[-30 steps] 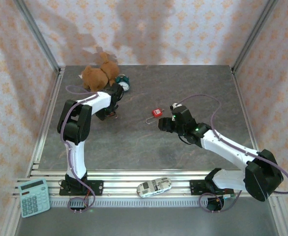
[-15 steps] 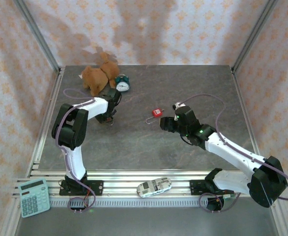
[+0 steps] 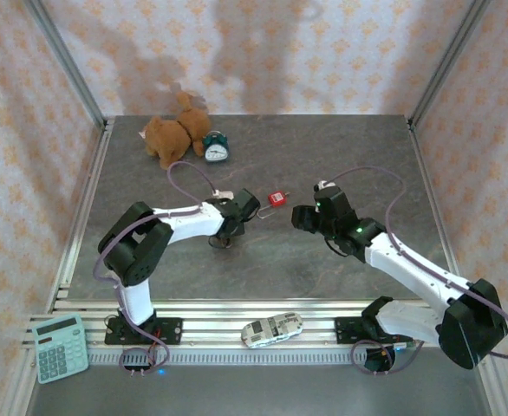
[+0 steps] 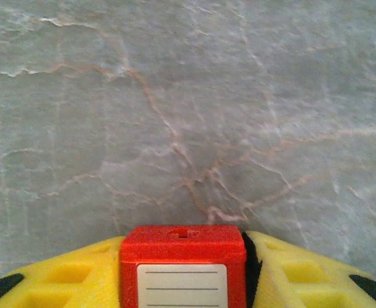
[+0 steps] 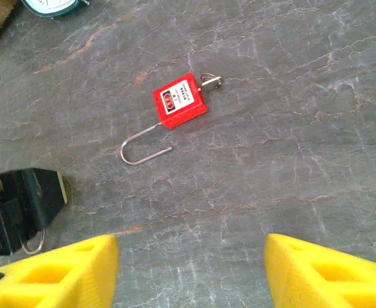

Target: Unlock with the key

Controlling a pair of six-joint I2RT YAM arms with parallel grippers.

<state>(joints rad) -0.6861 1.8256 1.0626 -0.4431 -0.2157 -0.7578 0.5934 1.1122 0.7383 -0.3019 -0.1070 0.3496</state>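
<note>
Near rail: calculator (image 3: 59, 347) and newsprint-patterned case (image 3: 271, 329). Mid-table: left gripper (image 3: 237, 214) clamps a red block (image 4: 182, 247) bearing a lined white label; right gripper (image 5: 191, 251) hangs with fingers wide apart. Between the two, just beyond them, the red padlock (image 5: 179, 101) lies flat, key (image 5: 210, 82) in its body, wire shackle toward the left gripper. Far left: clock (image 3: 216, 149), plush (image 3: 172, 130)
</note>
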